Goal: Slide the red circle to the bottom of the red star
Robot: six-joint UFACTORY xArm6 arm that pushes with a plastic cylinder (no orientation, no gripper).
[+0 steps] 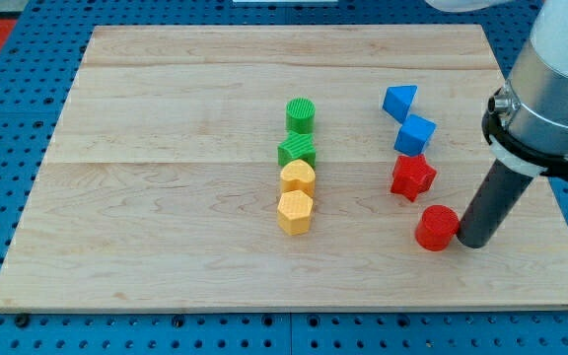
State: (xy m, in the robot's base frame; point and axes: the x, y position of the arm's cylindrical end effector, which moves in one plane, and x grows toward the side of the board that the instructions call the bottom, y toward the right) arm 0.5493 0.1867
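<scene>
The red circle [436,228] lies on the wooden board [166,197] at the view's lower right. The red star [412,177] sits just above it and slightly to the left, a small gap apart. My tip [473,243] stands right beside the red circle on its right, touching or nearly touching it. The dark rod rises from there up to the arm at the view's upper right.
A blue cube [415,134] and a blue triangle [399,102] sit above the red star. In the middle, a column runs from top to bottom: green circle [301,115], green star [298,151], yellow heart [298,177], yellow hexagon [295,212]. The board's right edge is near my tip.
</scene>
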